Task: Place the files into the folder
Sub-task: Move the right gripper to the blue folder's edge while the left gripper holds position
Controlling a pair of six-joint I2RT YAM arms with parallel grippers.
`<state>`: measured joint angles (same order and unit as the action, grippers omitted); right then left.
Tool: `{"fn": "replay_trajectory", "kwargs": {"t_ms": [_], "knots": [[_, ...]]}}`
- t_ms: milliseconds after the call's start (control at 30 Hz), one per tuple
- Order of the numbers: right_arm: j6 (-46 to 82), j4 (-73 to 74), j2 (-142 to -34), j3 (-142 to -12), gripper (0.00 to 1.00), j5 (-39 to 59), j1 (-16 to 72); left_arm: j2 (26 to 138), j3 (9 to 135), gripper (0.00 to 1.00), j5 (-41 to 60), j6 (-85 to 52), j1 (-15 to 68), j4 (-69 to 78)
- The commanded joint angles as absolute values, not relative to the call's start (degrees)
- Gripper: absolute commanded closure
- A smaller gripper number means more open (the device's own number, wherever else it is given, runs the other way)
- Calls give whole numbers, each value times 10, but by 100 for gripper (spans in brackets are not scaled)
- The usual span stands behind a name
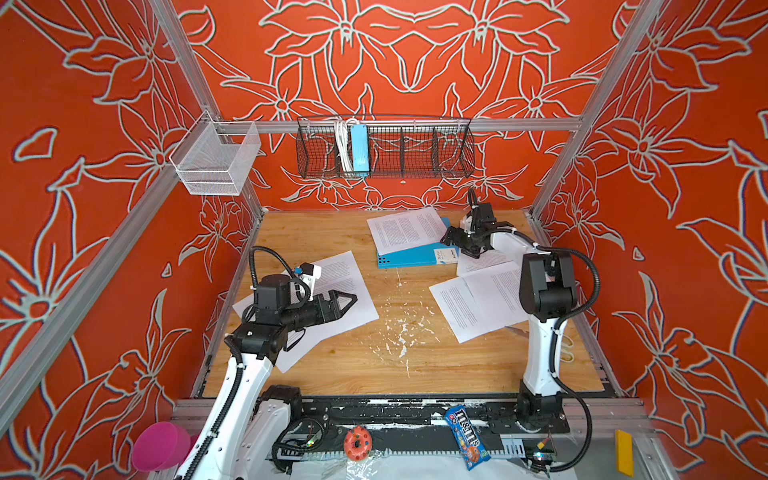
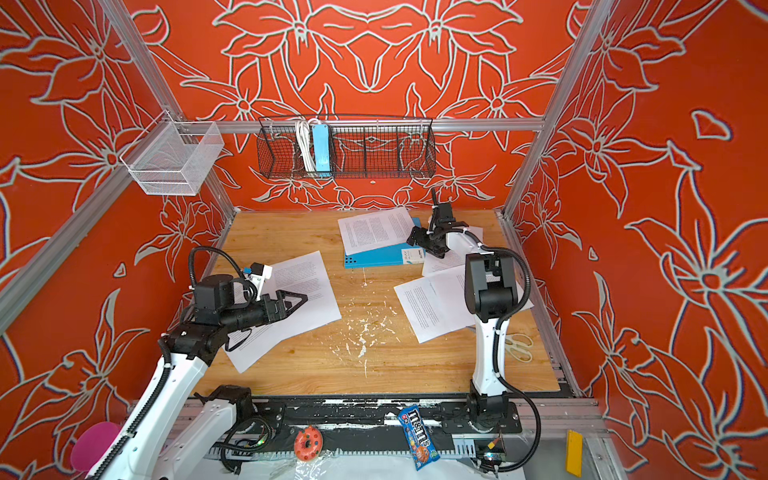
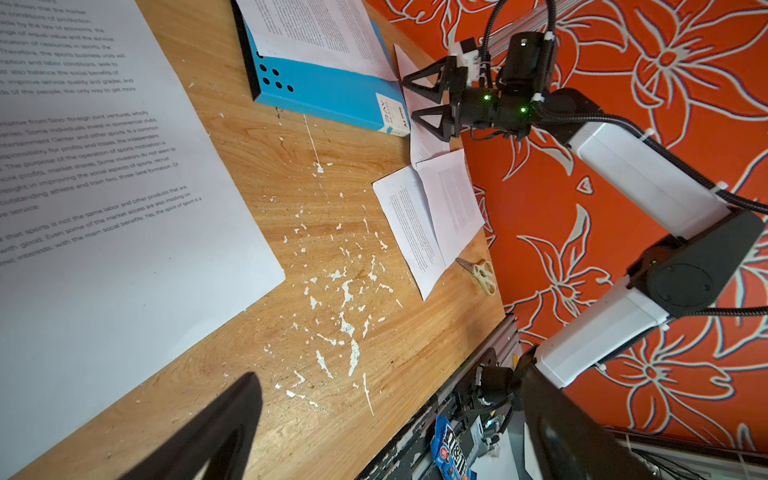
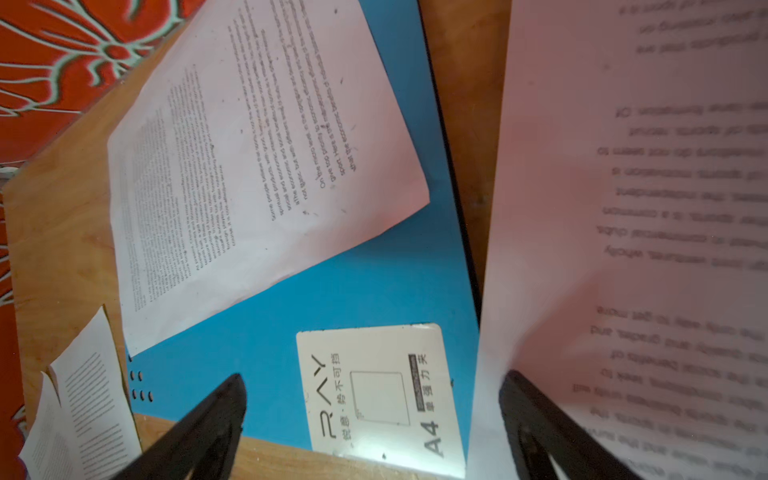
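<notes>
Bare tabletop (image 1: 374,365) lies open through the middle and front. Files (image 1: 345,282) cover both sides; the folder (image 1: 411,257), one of them lying on it, fills the back just beside the right hand (image 1: 455,247).

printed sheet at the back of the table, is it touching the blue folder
Touching. The right wrist view shows the printed sheet lying flat on the blue folder, covering much of its cover.

The folder (image 1: 415,258) is lying toward the rear of the table (image 1: 332,365), with one printed sheet (image 1: 405,228) being borne on it. Left-hand sheets (image 1: 345,291) are lying close to its left end, right-hand sheets (image 1: 469,307) are lying just in front of its right end, and scissors (image 2: 519,347) are lying just beside those.
</notes>
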<state>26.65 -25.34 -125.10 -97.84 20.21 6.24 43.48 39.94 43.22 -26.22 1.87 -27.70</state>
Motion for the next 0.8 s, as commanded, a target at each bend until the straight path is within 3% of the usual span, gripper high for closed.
{"fn": "replay_trajectory", "kwargs": {"t_ms": [0, 367, 767], "knots": [[243, -309, -1267, -1013, 2, 175, 63, 431, 397, 3, 448, -263, 24, -260], [216, -397, -1314, -1069, 2, 83, 54, 431, 393, 3, 445, -266, 26, -257], [213, -392, -1299, -1069, 2, 111, 31, 438, 392, 3, 443, -267, 27, -255]]}}
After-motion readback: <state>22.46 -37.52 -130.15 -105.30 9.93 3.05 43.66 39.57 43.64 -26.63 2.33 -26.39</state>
